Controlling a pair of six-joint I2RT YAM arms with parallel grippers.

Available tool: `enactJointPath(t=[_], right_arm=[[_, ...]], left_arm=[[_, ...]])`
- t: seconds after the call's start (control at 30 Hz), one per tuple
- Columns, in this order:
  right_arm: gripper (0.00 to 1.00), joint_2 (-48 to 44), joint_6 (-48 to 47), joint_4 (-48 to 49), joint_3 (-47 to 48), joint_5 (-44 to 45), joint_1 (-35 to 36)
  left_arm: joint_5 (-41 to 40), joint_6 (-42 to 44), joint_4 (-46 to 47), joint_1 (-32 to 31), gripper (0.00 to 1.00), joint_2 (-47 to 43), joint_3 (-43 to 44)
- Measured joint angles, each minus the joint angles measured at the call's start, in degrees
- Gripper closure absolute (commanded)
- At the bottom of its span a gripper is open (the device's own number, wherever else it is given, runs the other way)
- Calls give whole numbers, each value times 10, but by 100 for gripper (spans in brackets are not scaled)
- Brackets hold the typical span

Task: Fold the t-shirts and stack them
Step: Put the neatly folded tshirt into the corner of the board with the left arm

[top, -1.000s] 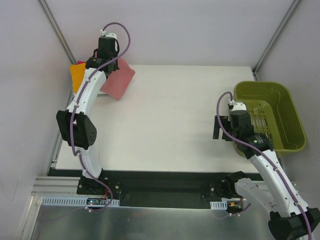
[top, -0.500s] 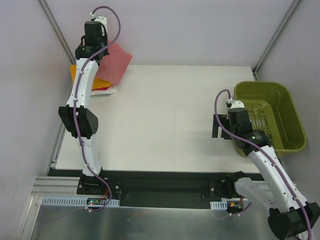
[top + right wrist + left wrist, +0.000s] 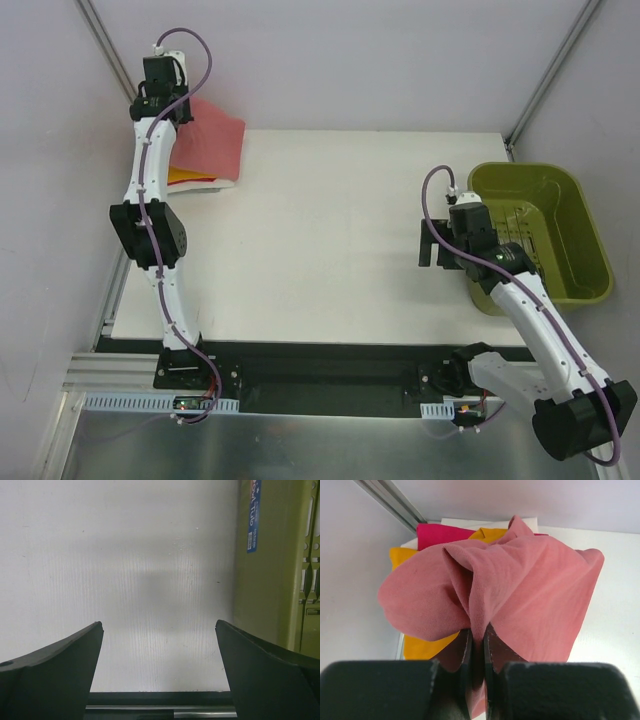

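White worktop (image 3: pixel 330 250), far left corner: my left pincer (image 3: pixel 477 635) clenched on salmon shirt (image 3: pixel 530 585), hanging over folded stack (image 3: pixel 422 649); right pincer (image 3: pixel 159 625) released, idle. Stacking step, I judge; next I lower, let go squarely.

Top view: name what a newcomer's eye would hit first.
A salmon shirt hangs bunched from the shut left jaws at the far-left corner, over a folded stack. At the right edge sits a green basket, the right jaws open beside it.

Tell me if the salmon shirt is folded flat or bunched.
Bunched: the salmon shirt puckers in creases from the shut left gripper, not flat.
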Motion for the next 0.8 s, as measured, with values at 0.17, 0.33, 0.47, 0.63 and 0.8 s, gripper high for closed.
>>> enactJointPath(t=[0.17,0.33,0.47,0.63,0.8], right_arm=[[0,16,4,-2,5,-9,0],[0,16,16,-10,10,-9,0],[0,23,23,-18,18,-9,0],[0,49,23,-42,45,3,0],[0,68,23,-56,68,13,1]], left_arm=[[7,-9,12,16,100,35,-2],[3,-1,30,40,100,69,-2],[2,3,51,59,100,79,-2],[6,3,70,80,100,88,-2],[14,2,82,105,86,101,-2]])
